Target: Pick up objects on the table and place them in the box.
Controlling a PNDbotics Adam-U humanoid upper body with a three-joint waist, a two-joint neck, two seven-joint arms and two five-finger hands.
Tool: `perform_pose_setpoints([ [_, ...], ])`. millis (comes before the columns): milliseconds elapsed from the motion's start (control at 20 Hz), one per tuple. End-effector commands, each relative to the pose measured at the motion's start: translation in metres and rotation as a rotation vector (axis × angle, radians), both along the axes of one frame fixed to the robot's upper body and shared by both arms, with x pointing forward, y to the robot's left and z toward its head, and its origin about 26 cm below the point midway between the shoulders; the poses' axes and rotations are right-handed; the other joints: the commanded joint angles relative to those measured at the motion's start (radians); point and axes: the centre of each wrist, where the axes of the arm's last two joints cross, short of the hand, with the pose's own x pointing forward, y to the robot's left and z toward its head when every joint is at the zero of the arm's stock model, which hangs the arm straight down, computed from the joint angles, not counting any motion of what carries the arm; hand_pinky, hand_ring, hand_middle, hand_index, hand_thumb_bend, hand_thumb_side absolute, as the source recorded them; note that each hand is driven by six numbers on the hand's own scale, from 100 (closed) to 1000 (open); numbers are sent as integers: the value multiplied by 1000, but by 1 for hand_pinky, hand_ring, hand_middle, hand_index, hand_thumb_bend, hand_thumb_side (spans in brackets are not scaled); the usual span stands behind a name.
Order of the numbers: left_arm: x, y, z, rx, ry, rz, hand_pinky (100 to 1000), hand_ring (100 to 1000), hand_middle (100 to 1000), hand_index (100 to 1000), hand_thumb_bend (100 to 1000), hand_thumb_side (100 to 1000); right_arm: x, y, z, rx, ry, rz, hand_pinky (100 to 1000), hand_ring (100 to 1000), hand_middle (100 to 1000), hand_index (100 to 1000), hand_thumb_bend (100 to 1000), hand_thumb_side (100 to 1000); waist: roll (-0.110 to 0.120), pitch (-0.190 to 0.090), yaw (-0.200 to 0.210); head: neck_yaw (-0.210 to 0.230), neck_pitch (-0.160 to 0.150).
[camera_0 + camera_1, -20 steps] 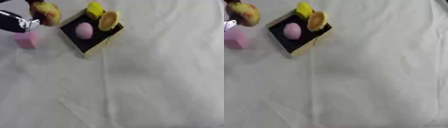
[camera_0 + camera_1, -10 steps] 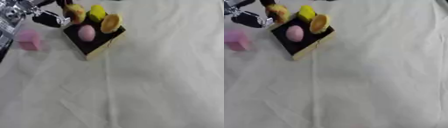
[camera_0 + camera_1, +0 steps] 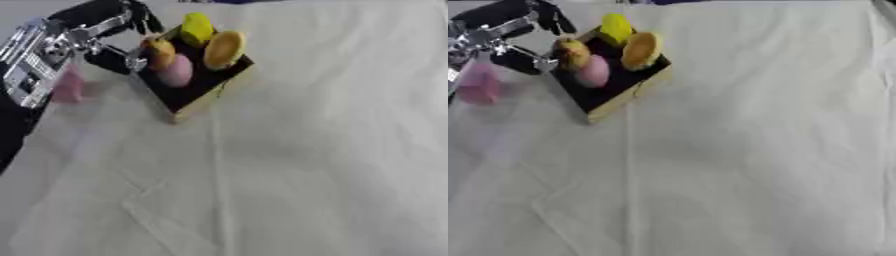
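I am reaching my left hand (image 3: 122, 37) in from the far left, fingers opened to let go of a small orange-brown object (image 3: 160, 50) just over the box's (image 3: 197, 95) left corner. A pink egg-shaped item (image 3: 178, 71), a yellow piece (image 3: 197, 27) and an orange round one (image 3: 223, 49) are sitting inside. A pink block (image 3: 479, 87) is waiting on the table (image 3: 332, 165) to the left; it looks light and stiff, best pinched across its flat sides
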Motion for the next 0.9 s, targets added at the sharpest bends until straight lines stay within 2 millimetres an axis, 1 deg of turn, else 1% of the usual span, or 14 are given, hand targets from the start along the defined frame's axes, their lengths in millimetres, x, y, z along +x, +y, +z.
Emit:
perform_pose_setpoints([
  [50,-6,3,21,16,-63,2,807,823,821,967,326,100,-3,0,7,-15,-16,2,938,822,644,812,100,470,11,-24,-1,-3,-6],
  [150,-13,4,31,-9,-94,-7,796,815,809,959,303,100,-3,-1,6,-16,-12,0,938,822,644,812,100,470,12,-26,2,-7,-4],
  [300,-25,9,47,-49,-127,-16,791,811,790,920,265,100,-4,-2,6,-16,-9,-6,938,822,644,812,100,470,12,-30,10,-15,-1],
  [350,-29,11,52,-60,-132,-17,791,810,788,916,263,100,-4,-2,6,-16,-9,-7,938,822,644,812,100,470,13,-32,12,-17,-1],
  [400,-33,15,56,-66,-137,-14,788,800,765,887,260,100,-4,-2,6,-18,-9,-8,937,822,645,812,100,470,13,-33,14,-20,0],
  [450,-37,20,60,-68,-143,-8,786,797,757,878,263,100,-4,-3,6,-20,-9,-9,937,822,645,812,100,470,13,-34,16,-22,1],
  [550,-44,36,67,-57,-149,24,784,790,746,855,299,100,-5,-4,5,-25,-11,-15,937,822,645,812,100,470,14,-36,21,-26,4],
  [600,-48,44,69,-44,-150,48,789,794,750,834,347,100,-5,-5,5,-26,-12,-18,937,823,645,812,100,470,15,-36,24,-28,4],
  [650,-51,55,71,-24,-150,78,792,798,755,833,368,100,-6,-5,5,-27,-13,-21,937,823,645,812,100,470,16,-36,26,-30,4],
  [700,-54,65,72,1,-146,109,802,814,777,853,420,113,-6,-6,5,-29,-13,-24,937,823,645,812,100,470,18,-36,29,-31,3],
  [750,-57,76,72,30,-138,138,803,816,779,856,426,114,-6,-6,5,-31,-13,-26,937,823,645,812,100,470,19,-36,31,-32,3],
  [800,-59,85,71,57,-127,164,812,826,794,876,461,122,-6,-6,4,-32,-13,-28,937,823,645,812,100,470,19,-35,33,-33,2],
  [900,-63,104,68,104,-99,210,823,840,807,889,492,131,-6,-6,4,-34,-12,-30,937,824,645,812,100,470,20,-34,36,-32,0],
])
